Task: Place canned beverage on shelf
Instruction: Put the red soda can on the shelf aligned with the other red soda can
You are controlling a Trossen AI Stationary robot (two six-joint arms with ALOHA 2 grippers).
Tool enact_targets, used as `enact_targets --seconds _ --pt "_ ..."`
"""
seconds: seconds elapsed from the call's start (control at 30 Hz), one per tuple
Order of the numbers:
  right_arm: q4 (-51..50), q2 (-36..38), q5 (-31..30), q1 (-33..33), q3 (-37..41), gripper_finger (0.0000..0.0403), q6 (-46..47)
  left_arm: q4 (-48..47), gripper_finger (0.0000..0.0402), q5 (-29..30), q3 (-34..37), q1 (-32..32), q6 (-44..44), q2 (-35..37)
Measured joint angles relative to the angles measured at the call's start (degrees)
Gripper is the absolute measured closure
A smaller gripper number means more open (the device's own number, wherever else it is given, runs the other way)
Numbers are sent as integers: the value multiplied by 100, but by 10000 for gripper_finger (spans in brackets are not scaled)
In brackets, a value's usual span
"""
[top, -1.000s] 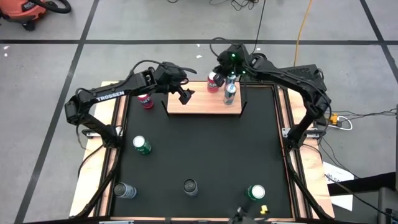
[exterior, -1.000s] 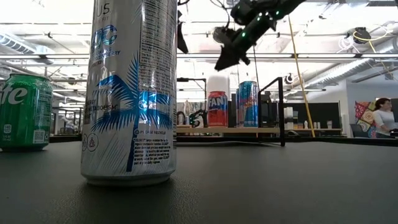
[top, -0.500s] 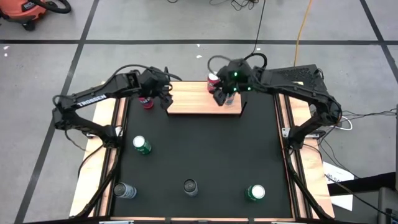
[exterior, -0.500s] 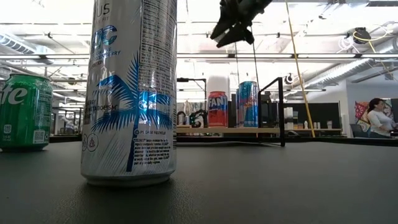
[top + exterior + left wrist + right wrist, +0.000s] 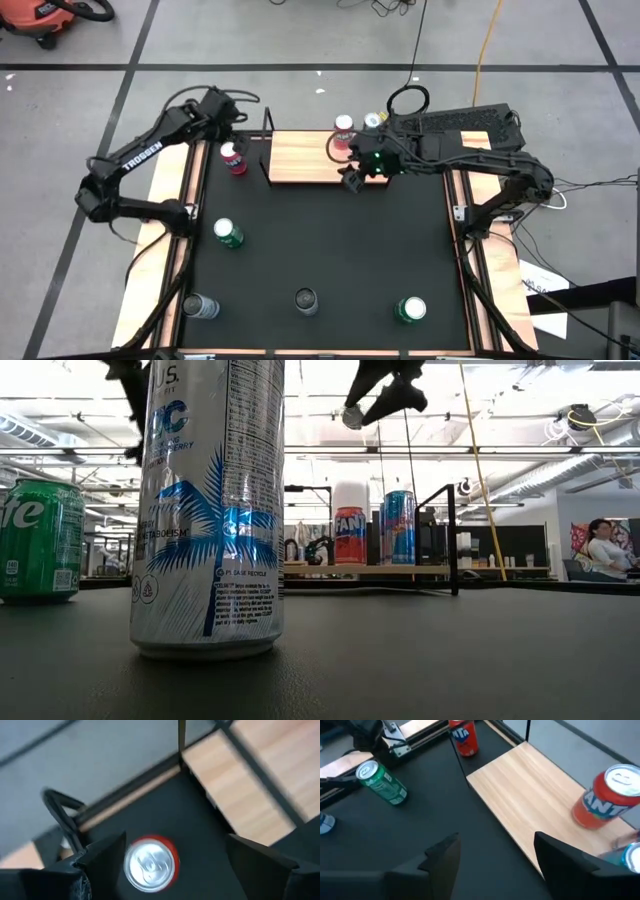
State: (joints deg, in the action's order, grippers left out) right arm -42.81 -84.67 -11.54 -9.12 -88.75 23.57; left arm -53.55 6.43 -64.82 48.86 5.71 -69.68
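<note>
Cans on shelf: two, a red Fanta can (image 5: 343, 125) and a blue-and-silver can (image 5: 399, 526) just beside it, both upright at the shelf's (image 5: 300, 160) far right end.
Cans on worktop: five on the black worktop (image 5: 320, 240); a second red can (image 5: 233, 158) left of the shelf, a green can (image 5: 228, 233) at the left, then a blue can (image 5: 199, 306), a dark-topped can (image 5: 305, 300) and another green can (image 5: 411, 310) along the near edge.
Left jaws (image 5: 170, 865): released, spread wide, hanging straight above the second red can, which shows between the two fingers from above; no contact.
Right jaws (image 5: 495, 857): released, empty, raised over the shelf's near right edge; the two shelved cans stand beyond them, apart.
Left arm: reaches along the worktop's left side, wrist pointing down.
Right arm: folded in from the right, wrist over the shelf.
</note>
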Motion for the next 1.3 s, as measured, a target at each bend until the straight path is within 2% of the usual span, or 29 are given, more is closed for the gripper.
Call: enact_targets --seconds 0.1,0.3,0.53,0.7,0.83,0.97,1.2,1.3 --pt "84 66 -58 26 0 145 -3 289 57 -93 479 123 143 70" --pt "177 89 -40 -145 -2 127 -88 535 7 -173 977 348 584 75" --pt "202 92 267 -416 0 124 -231 655 12 -181 1320 675 708 73" --pt "253 94 410 -528 0 124 -273 1070 13 -651 1690 847 705 26" --pt "273 92 415 -552 0 124 -285 1257 13 -737 1891 849 599 -23" --pt "271 92 415 -552 0 124 -323 1279 33 -612 1957 850 596 -35" --pt "271 92 426 -544 0 124 -304 1294 119 -539 1954 850 609 -14" --pt "269 92 432 -520 0 124 -213 1029 131 -543 1953 839 761 120"
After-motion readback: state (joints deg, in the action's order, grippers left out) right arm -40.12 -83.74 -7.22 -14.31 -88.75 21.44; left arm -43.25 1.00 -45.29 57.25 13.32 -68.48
